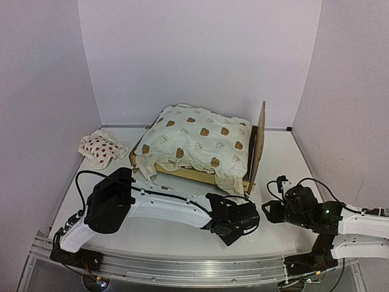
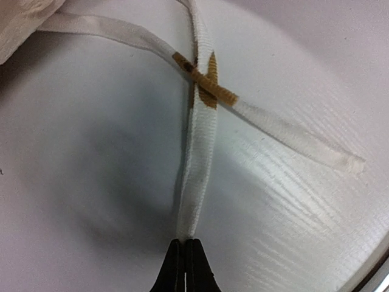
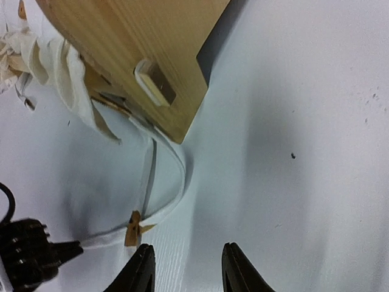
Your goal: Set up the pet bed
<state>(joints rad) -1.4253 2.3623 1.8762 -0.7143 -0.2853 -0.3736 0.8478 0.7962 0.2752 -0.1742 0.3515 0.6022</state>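
Pinching tie (image 2: 200,152) in left claw (image 2: 185,243) | right claw (image 3: 187,249) parted beside pet bed (image 3: 134,36)

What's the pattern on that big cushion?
Brown bear faces on cream cushion, clearest from the top camera.

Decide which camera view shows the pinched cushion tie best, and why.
Left wrist view: the cushion tie fills the frame, its end pinched in the left gripper. The right wrist view shows the tie small, curving; the top view, not clearly.
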